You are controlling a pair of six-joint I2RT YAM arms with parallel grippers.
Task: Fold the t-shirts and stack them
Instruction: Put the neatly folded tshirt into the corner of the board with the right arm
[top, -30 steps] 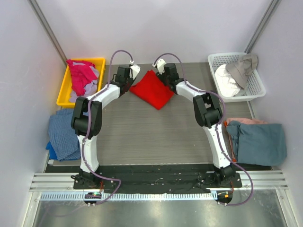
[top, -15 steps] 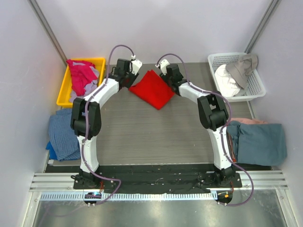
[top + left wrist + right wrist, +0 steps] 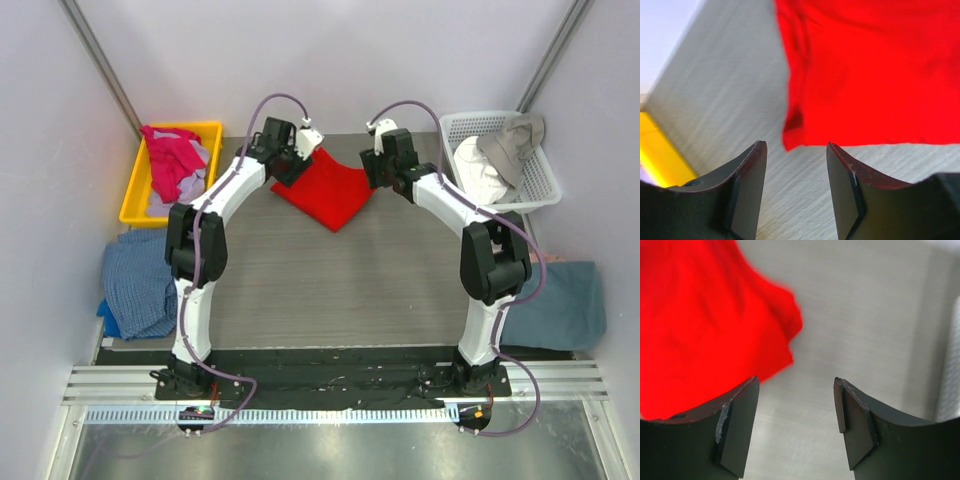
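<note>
To the near right of the red t-shirt (image 3: 330, 190), a teal cloth (image 3: 570, 305) is partly hidden behind the right arm. To its near left, a blue textured cloth (image 3: 135, 285) is heaped. The shirt, soft and folded roughly square, is laid on the grey grained table (image 3: 330, 290). Both arms are stretched forward, with the left gripper (image 3: 796, 150) just beside its left corner and the right gripper (image 3: 796, 385) just beside its right corner. Each gripper's jaws are parted and empty. Farther off, a yellow bin (image 3: 212, 130) and a white basket (image 3: 545, 185) are seen.

Yellow bin (image 3: 207, 127) far left, white basket (image 3: 541, 178) far right.
</note>
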